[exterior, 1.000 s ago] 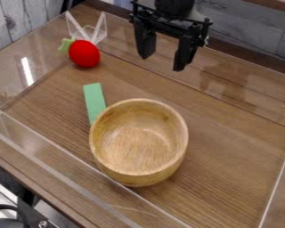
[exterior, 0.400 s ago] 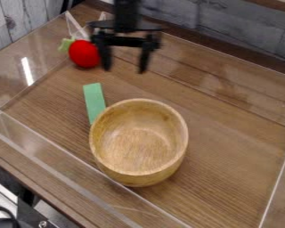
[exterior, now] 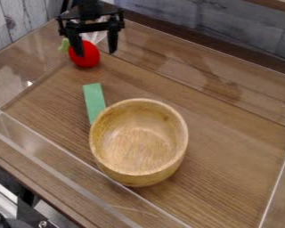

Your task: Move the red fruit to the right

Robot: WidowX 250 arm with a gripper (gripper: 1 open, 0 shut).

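The claw (exterior: 92, 27) hangs spread wide over the far left part of the table (exterior: 217, 77), its fingers apart, likely so that they can pass down either side of the fruit. Just beneath and between them in this view sits the red fruit (exterior: 85, 55), resting on the wood, its leafy top toward the left; nothing shows it gripped. Nearer the camera, the green block (exterior: 95, 101) lies lengthwise beside the wooden bowl (exterior: 138, 142). Both stand well off the fruit, so neither should hinder the grasp, though a rightward carry probably wants some lift.
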